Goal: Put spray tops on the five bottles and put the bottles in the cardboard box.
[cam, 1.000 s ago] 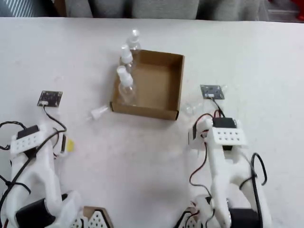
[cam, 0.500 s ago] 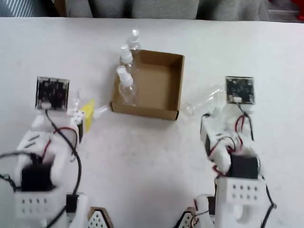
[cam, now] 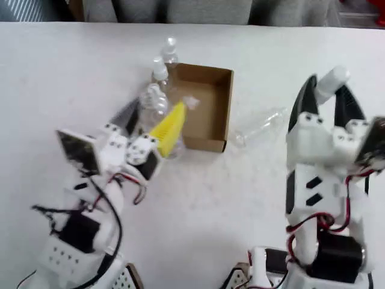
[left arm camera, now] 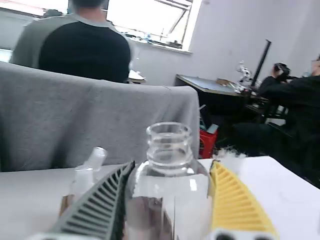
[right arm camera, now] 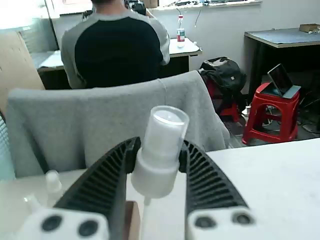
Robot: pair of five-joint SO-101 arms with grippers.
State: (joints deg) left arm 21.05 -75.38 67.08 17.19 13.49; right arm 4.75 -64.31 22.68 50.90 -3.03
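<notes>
Bottle (left arm camera: pixel 169 150) neck-up in left hand (left arm camera: pixel 172 170), spray top (right arm camera: pixel 160 150) nozzle-up in right hand (right arm camera: pixel 159 146)

- The high view is bright and evenly lit. The white counter (cam: pixel 204 192) is nearly washed out, and the shadows under the arms are faint and soft.
- The cardboard box (cam: pixel 227 102) is mildly shaded along its inner walls.
- In the left wrist view the window (left arm camera: pixel 145 17) blows out to white, and the bottle (left arm camera: pixel 170 185) catches highlights.
- In the right wrist view another window (right arm camera: pixel 22 14) glares, and the spray top (right arm camera: pixel 160 155) is softly lit.
</notes>
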